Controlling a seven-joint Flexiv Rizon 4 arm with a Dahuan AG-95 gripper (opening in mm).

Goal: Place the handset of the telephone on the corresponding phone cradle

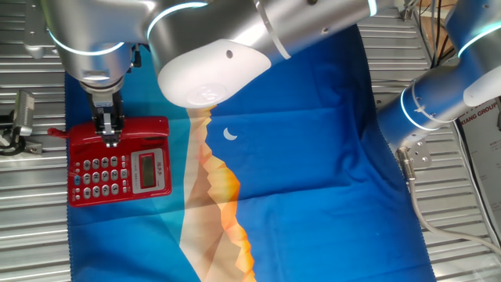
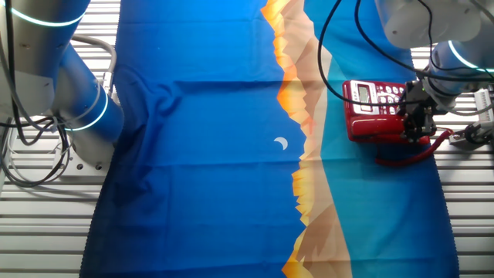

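Note:
The red telephone point(image 1: 119, 166) lies on the blue cloth at the left; in the other fixed view point(image 2: 376, 104) it is at the right. The handset point(image 1: 141, 128) lies flat along the phone cradle point(image 1: 160, 135) at the base's top edge, and its thin red cord point(image 2: 409, 158) loops on the cloth beside it. My gripper point(image 1: 109, 135) points straight down over the handset's left half, with its fingers closed across the handset. In the other fixed view my gripper point(image 2: 417, 123) hides that end of the handset point(image 2: 374, 130).
The blue and orange cloth point(image 1: 313, 157) covers the slatted metal table point(image 1: 470, 251). A second robot arm point(image 1: 438, 94) stands at the right edge. A small metal fixture point(image 1: 19, 117) sits left of the phone. Cables point(image 2: 31, 154) hang off the table side.

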